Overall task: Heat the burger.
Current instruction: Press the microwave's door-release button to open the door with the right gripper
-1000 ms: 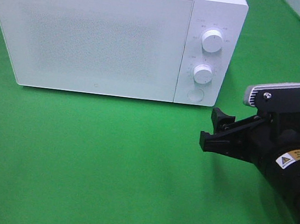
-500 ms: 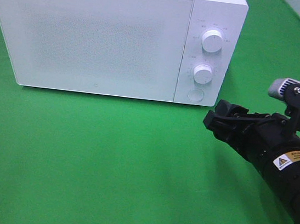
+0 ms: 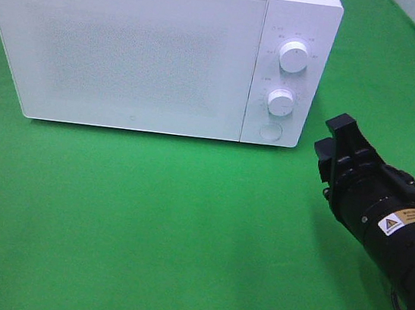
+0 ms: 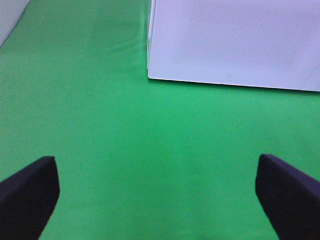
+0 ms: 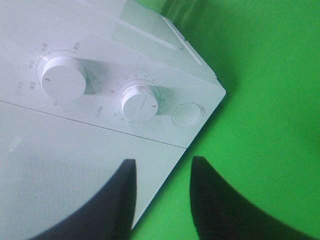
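Item: white microwave (image 3: 145, 47) on green table (image 3: 145, 223), door (image 3: 129, 53) shut. Burger: in no view; whether it lies behind the frosted door cannot be told. Right gripper (image 3: 332, 137): fingers slightly parted, empty, just beside the control panel, facing the lower knob (image 5: 140, 103) and round button (image 5: 187, 114). Left gripper (image 4: 156, 165): spread wide, empty, well back from the door. Status: loading unconfirmed; the dial setting probably remains to be done.

right arm (image 3: 402, 242) enters from lower right of the high view, forearm slanting up and leftward. right gripper (image 3: 333, 143) empty, its fingers (image 5: 117, 200) a narrow gap apart. left gripper (image 4: 155, 160) empty, jaws spread wide, both tips in wrist view.
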Tool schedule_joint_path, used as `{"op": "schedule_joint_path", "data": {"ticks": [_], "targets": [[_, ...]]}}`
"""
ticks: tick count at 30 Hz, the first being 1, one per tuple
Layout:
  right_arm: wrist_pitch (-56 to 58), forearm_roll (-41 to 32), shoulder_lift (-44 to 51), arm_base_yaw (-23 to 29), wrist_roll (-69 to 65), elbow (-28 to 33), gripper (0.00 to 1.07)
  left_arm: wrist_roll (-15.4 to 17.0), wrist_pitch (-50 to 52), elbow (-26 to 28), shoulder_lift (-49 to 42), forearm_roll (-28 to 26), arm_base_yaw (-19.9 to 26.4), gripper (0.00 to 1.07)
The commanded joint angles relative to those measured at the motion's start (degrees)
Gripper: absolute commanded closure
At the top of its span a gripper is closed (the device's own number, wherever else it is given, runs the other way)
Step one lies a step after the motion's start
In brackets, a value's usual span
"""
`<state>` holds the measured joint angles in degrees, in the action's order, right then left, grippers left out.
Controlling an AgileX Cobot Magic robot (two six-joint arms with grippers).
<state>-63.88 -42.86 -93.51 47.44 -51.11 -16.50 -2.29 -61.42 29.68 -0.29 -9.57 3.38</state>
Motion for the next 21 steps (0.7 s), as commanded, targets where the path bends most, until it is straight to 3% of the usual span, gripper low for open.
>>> {"op": "schedule_joint_path", "data": {"ticks": [1,3,11,21], "targets": [[-0.17,0.29,0.17,0.17,-5.04,-0.11,0.82,-0.06,0.46,-0.23,-0.92,0.11,-0.17,0.07],[-0.06,0.29,0.17,0.17,-8.02,-0.11,0.9,-0.06,0.46,-0.23,-0.92,0.11,-0.17,0.07],[5.39,0.23,0.17,0.17,-15.13,-0.11,1.07,-0.06,0.46,-0.23,-0.92,0.11,-0.17,0.07],[7.79,-0.97,-0.97,0.0,-17.7,-0.57,1.07,-0.06,0.46,-0.23,-0.92,0.11,-0.17,0.07]]}}
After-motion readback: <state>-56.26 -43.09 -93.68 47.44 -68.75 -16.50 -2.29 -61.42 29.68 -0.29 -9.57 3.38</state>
